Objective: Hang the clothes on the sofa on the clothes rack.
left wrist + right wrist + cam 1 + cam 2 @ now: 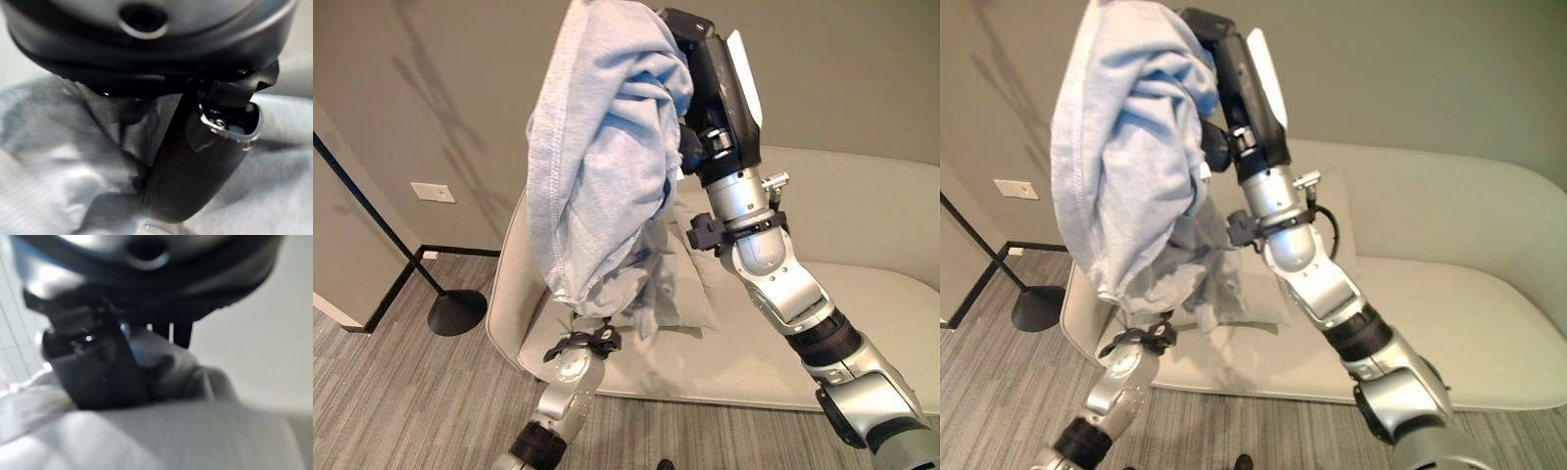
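A light grey-blue garment hangs bunched in the air in front of the beige sofa. My right hand is raised high at the garment's top, and in the right wrist view its thumb and fingers are curled into the cloth. My left arm comes up from the lower left, and its hand goes under the garment's hanging lower end. In the left wrist view the left hand presses its thumb into a fold of the cloth.
A pale cushion lies on the sofa seat behind the garment. A black stand with a round base and a slanted pole rises from the grey carpet at the left, near the wall.
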Motion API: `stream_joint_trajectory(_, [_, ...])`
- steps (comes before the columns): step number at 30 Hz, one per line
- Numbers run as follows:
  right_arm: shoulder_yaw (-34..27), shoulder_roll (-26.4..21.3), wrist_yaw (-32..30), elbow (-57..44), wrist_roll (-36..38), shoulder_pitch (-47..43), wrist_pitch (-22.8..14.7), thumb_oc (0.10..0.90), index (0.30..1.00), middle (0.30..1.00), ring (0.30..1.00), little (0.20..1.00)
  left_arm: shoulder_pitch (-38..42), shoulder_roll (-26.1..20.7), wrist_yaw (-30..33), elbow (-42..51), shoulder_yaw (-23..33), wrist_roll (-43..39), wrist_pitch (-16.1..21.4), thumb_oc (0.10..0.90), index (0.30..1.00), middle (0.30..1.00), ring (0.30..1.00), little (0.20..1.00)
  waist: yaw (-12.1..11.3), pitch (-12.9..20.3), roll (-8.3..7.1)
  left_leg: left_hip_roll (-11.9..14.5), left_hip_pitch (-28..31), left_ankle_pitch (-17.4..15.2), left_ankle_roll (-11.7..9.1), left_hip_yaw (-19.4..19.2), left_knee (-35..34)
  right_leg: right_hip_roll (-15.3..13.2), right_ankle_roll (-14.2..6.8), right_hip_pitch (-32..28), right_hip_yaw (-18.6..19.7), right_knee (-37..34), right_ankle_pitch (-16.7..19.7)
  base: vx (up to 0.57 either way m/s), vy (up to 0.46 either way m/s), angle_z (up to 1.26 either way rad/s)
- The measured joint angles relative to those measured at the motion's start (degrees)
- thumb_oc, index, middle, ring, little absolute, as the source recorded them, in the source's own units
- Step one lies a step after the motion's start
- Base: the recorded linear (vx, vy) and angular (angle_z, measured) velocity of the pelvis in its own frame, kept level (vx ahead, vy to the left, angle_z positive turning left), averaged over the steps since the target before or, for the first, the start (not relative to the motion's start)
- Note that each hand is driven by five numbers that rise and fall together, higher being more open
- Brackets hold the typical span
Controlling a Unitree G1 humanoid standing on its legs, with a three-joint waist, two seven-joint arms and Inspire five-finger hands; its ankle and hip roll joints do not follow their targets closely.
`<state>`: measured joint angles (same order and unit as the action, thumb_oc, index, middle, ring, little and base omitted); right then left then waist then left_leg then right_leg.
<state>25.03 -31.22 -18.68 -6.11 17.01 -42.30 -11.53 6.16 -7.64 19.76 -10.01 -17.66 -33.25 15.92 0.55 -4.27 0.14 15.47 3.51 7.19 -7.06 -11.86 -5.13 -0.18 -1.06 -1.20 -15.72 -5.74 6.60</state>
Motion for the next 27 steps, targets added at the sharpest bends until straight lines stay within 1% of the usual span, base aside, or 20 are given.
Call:
stream_joint_trajectory(1, [-0.75, -0.79, 0.87, -0.46, -0.02, 1.02, -0.09, 0.4, 0.3, 0.3, 0.3, 0.3, -0.89, -0.86, -0.05, 0.32, 2.06, 1.11, -0.03, 0.4, 0.3, 0.3, 0.3, 0.3, -0.67, -0.03, 0.08, -0.02, -0.19, -0.06, 0.08, 0.16, -0.01, -0.03, -0.14, 0.06, -0.24, 0.1, -0.09, 0.01, 0.025, 0.07])
stream_joint_trajectory(3, [-2.63, -4.68, 2.29, -1.9, -0.02, 4.4, -0.26, 0.4, 0.3, 0.3, 0.3, 0.3, -5.13, -2.5, 0.8, 3.96, 5.34, 3.92, 0.06, 0.4, 0.3, 0.3, 0.3, 0.3, -1.74, -0.11, 0.26, -0.17, -0.76, -0.36, 0.53, 0.75, -0.02, -0.2, -0.24, 0.21, -0.83, -0.23, -0.17, -0.01, 0.07, 0.15])
stream_joint_trajectory(5, [-4.32, -6.84, 3.55, -2.5, -0.03, 7.03, -0.55, 0.4, 0.3, 0.3, 0.3, 0.3, -8.01, -3.81, 0.51, 6.37, 7.3, 6.58, 0.07, 0.4, 0.3, 0.3, 0.3, 0.3, -2.57, -0.21, 0.48, -0.37, -1.44, -0.41, 0.6, 1.73, -0.04, -0.41, -0.42, 0.24, -1.48, -0.23, -0.31, -0.04, 0.079, 0.23])
stream_joint_trajectory(6, [-6.22, -9.48, 4.73, -2.95, -0.05, 10.16, -0.57, 0.4, 0.3, 0.3, 0.3, 0.3, -11.38, -5.43, 0.25, 9.21, 9.5, 9.3, 0.42, 0.4, 0.3, 0.3, 0.3, 0.3, -3.42, -0.35, 0.96, -0.71, -2.36, -0.34, 0.53, 2.33, -0.01, -0.79, -0.52, 0.81, -2.21, -0.21, -0.28, -0.07, 0.125, 0.27])
stream_joint_trajectory(8, [-8.08, -10.53, 5.81, -3.18, -0.17, 13.26, -0.81, 0.4, 0.3, 0.3, 0.3, 0.3, -12.3, -6.17, -0.5, 9.44, 10.96, 11.9, 0.62, 0.4, 0.3, 0.3, 0.3, 0.3, -4.83, -0.6, 1.66, -1.33, -3.33, -0.03, 0.08, 3.19, 0.0, -1.41, -0.65, 1.34, -3.0, 0.1, -0.2, -0.05, 0.108, 0.26])
stream_joint_trajectory(11, [-10.51, -10.1, 7.14, -3.31, -0.25, 20.38, -1.24, 0.4, 0.3, 0.3, 0.3, 0.3, -14.2, -6.91, -0.57, 10.15, 12.9, 17.3, 0.62, 0.4, 0.3, 0.3, 0.3, 0.3, -6.33, -1.0, 2.87, -2.24, -4.48, -0.04, 0.07, 4.73, -0.01, -3.0, -1.23, 1.39, -4.49, 0.12, 0.14, -0.03, 0.203, 0.32])
stream_joint_trajectory(13, [-13.75, -9.64, 8.0, -3.3, -1.07, 26.49, -2.11, 0.4, 0.3, 0.3, 0.3, 0.3, -15.13, -8.71, -0.75, 10.25, 13.72, 21.54, 0.95, 0.4, 0.3, 0.3, 0.3, 0.3, -7.01, -1.17, 2.68, -2.81, -4.83, -0.49, 0.09, 5.13, 0.01, -3.95, -1.39, 1.18, -5.23, 0.13, 0.19, -0.07, 0.286, 0.26])
stream_joint_trajectory(14, [-14.83, -8.32, 8.36, -3.18, -2.16, 30.73, -1.96, 0.4, 0.3, 0.3, 0.3, 0.3, -15.45, -10.01, -0.75, 10.29, 14.16, 23.96, 1.36, 0.4, 0.3, 0.3, 0.3, 0.3, -6.99, -1.88, 2.0, -3.49, -4.91, -1.08, -0.26, 4.99, 1.05, -5.23, -1.43, 0.77, -5.21, 0.14, 0.47, -0.14, 0.548, 0.08])
stream_joint_trajectory(15, [-16.14, -6.06, 8.63, -3.21, -2.79, 33.41, -1.99, 0.4, 0.3, 0.3, 0.3, 0.3, -15.33, -11.41, -0.75, 10.21, 14.26, 25.69, 1.52, 0.4, 0.3, 0.3, 0.3, 0.3, -6.93, -2.98, 0.38, -2.9, -5.78, -3.98, -0.5, 4.57, 4.04, -6.33, -1.23, 0.58, -4.66, 0.19, 0.63, -0.15, 0.626, -0.01])
stream_joint_trajectory(17, [-18.07, -1.05, 8.76, -3.12, -3.07, 38.01, -1.93, 0.4, 0.3, 0.3, 0.3, 0.3, -15.07, -14.12, -0.75, 10.2, 14.19, 29.62, 1.74, 0.4, 0.3, 0.3, 0.3, 0.3, -5.73, -3.8, -0.81, 2.87, -6.66, -5.54, -4.91, 4.57, 8.27, -7.72, -1.81, 0.4, -4.67, 0.2, 0.99, -0.09, 0.437, -0.01])
stream_joint_trajectory(18, [-19.09, 0.39, 8.85, -3.12, -3.1, 40.04, -1.93, 0.4, 0.3, 0.3, 0.3, 0.3, -14.69, -14.11, -0.75, 10.14, 13.9, 30.96, 1.73, 0.4, 0.3, 0.3, 0.3, 0.3, -4.82, -4.28, -0.92, 5.92, -6.64, -5.59, -6.7, 4.54, 8.9, -8.33, -2.8, 0.24, -4.71, 0.24, 1.15, -0.06, 0.324, 0.17])
stream_joint_trajectory(19, [-20.1, 0.54, 8.94, -2.87, -3.17, 42.16, -1.69, 0.4, 0.3, 0.3, 0.3, 0.3, -14.1, -13.57, -0.72, 9.68, 13.02, 31.76, 1.96, 0.4, 0.3, 0.3, 0.3, 0.3, -3.16, -5.51, -0.71, 8.35, -6.24, -5.5, -7.33, 5.19, 8.36, -9.5, -4.13, -0.58, -5.0, 0.35, 1.62, -0.13, 0.77, 0.42])
stream_joint_trajectory(20, [-25.3, 0.85, 9.6, -2.59, -3.25, 46.61, -1.46, 0.4, 0.3, 0.3, 0.3, 0.3, -11.6, -10.87, -1.05, 7.18, 8.7, 33.6, 2.39, 0.4, 0.3, 0.3, 0.3, 0.3, -1.38, -5.75, 1.46, 9.79, -6.46, -4.98, -8.41, 7.05, 8.21, -13.05, -7.51, -0.51, -4.75, 2.04, 1.2, -0.07, 0.451, 0.44])
stream_joint_trajectory(21, [-26.05, 0.81, 9.56, -2.35, -3.23, 47.12, -1.12, 0.4, 0.3, 0.3, 0.3, 0.3, -11.6, -10.46, -1.33, 7.18, 7.77, 33.87, 2.37, 0.4, 0.3, 0.3, 0.3, 0.3, -0.88, -5.6, 2.1, 9.68, -6.15, -4.93, -8.37, 7.78, 7.54, -13.63, -8.52, -0.47, -4.53, 1.97, 1.7, -0.11, 0.744, 0.18])
stream_joint_trajectory(22, [-27.67, 1.03, 9.21, -1.73, -3.23, 47.64, -0.89, 0.4, 0.3, 0.3, 0.3, 0.3, -11.38, -9.81, -1.61, 7.35, 5.68, 34.19, 2.42, 0.4, 0.3, 0.3, 0.3, 0.3, -0.46, -5.9, 3.09, 9.51, -4.86, -4.64, -8.43, 9.76, 6.38, -15.35, -10.54, -0.2, -3.94, 1.92, 2.84, -0.03, 0.305, 0.01])
stream_joint_trajectory(23, [-29.05, 3.01, 8.17, 1.12, -3.41, 47.52, -0.66, 0.4, 0.3, 0.3, 0.3, 0.3, -9.37, -10.0, -1.87, 6.02, 2.31, 35.11, 2.45, 0.4, 0.3, 0.3, 0.3, 0.3, 1.97, -6.38, 2.43, 4.86, -2.94, -6.07, -8.62, 11.57, 5.26, -19.99, -13.87, -1.33, -3.42, 1.53, 4.8, -0.07, 0.492, 0.15])
stream_joint_trajectory(24, [-29.76, 6.83, 7.66, 1.15, -3.37, 50.11, 0.67, 0.4, 0.3, 0.3, 0.3, 0.3, -6.81, -10.46, -2.0, 3.96, 0.8, 35.08, 1.62, 0.4, 0.3, 0.3, 0.3, 0.3, 1.66, -7.3, -1.51, 0.41, -4.67, -6.23, -7.98, 11.09, 9.04, -24.21, -12.51, -1.41, -3.56, 1.63, 8.25, -0.07, 0.534, 0.53])
stream_joint_trajectory(25, [-29.26, 8.93, 7.74, 1.09, -4.07, 52.58, 1.56, 0.4, 0.3, 0.3, 0.3, 0.3, -6.31, -11.2, -2.36, 3.24, -0.13, 34.94, 0.78, 0.4, 0.3, 0.3, 0.3, 0.3, 1.46, -7.21, -2.76, -1.62, -7.29, -9.77, -7.57, 11.63, 13.43, -25.73, -8.55, -1.71, -4.0, 2.16, 11.74, -0.07, 0.533, 0.56])
stream_joint_trajectory(26, [-29.87, 11.14, 7.64, -0.6, -5.01, 55.03, 2.78, 0.4, 0.3, 0.3, 0.3, 0.3, -5.7, -12.35, -2.9, 3.04, -1.59, 34.95, -0.21, 0.4, 0.3, 0.3, 0.3, 0.3, 0.65, -7.57, -3.55, -3.24, -9.64, -10.59, -6.0, 11.62, 17.17, -27.44, -6.78, -1.88, -4.51, 3.55, 13.25, -0.07, 0.528, 0.67])
stream_joint_trajectory(27, [-29.43, 12.02, 7.31, -1.16, -5.35, 56.38, 3.18, 0.4, 0.3, 0.3, 0.3, 0.3, -6.14, -13.05, -4.08, 2.85, -2.05, 35.32, -0.28, 0.4, 0.3, 0.3, 0.3, 0.3, 0.67, -7.39, -3.64, -3.57, -8.98, -11.57, -4.94, 12.63, 17.45, -28.64, -7.08, -1.42, -4.75, 6.01, 12.22, -0.08, 0.372, 0.39])
